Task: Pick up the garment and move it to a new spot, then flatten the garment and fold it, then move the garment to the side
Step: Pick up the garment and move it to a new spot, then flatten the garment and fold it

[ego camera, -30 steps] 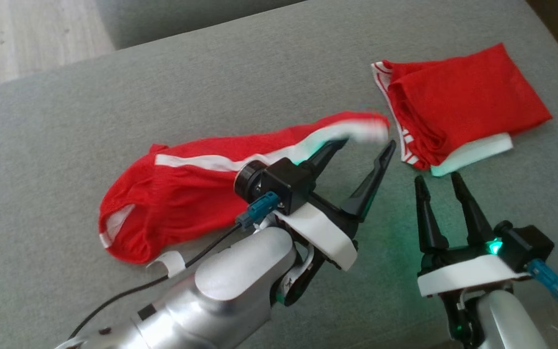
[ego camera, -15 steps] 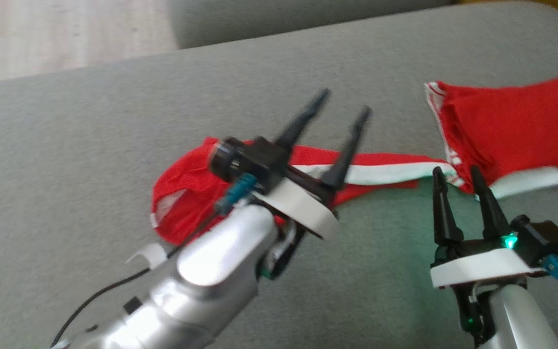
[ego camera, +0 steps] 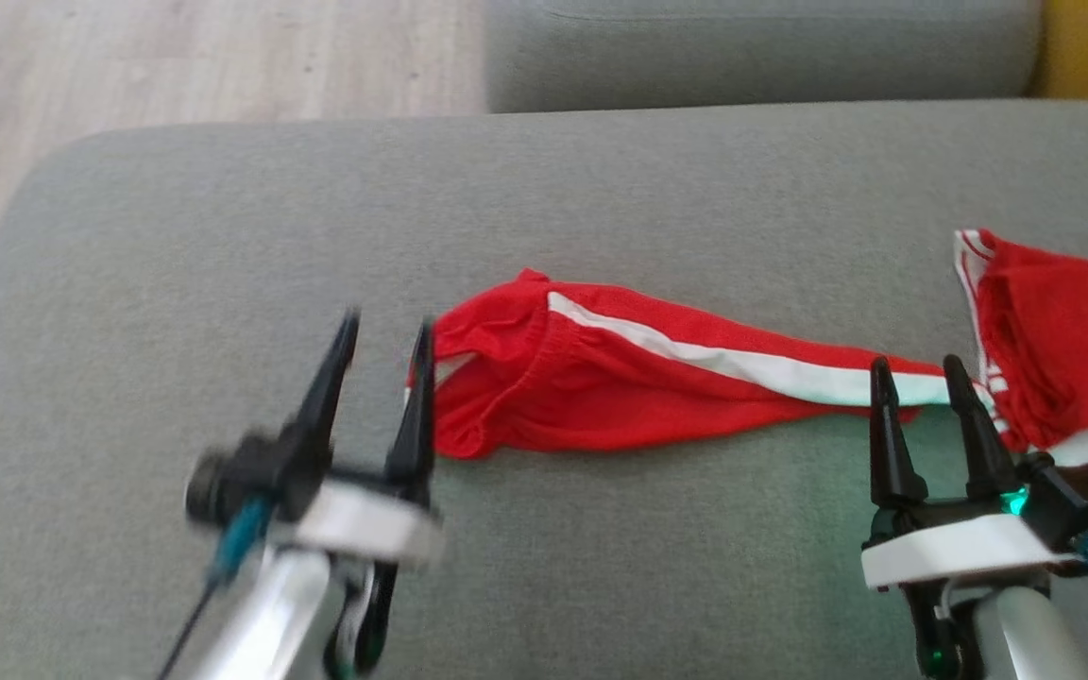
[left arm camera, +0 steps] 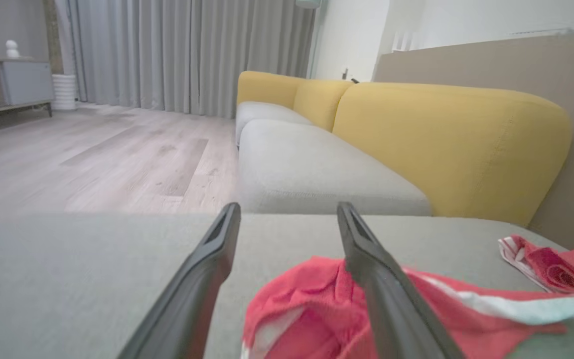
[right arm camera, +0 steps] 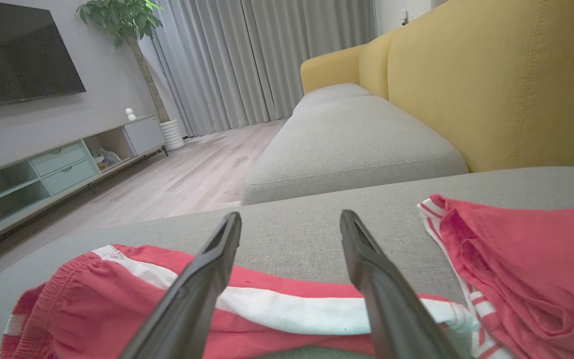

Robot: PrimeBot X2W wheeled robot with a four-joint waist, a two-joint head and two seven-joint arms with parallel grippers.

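Nearest: left gripper (ego camera: 388, 323), motion-blurred, jaws spread wide and empty, tips just beside the waistband end of the garment (ego camera: 620, 387); right gripper (ego camera: 917, 364), jaws also wide and empty, tips at the garment's narrow end, contact not resolvable. The garment, red shorts with 1 white stripe, lies crumpled lengthwise between the 2 grippers on the grey seat cushion (ego camera: 223, 236). Past its right end lies a folded red item (ego camera: 1073, 321); farther back, another grey cushion (ego camera: 752, 47) and wood floor (ego camera: 176, 57).
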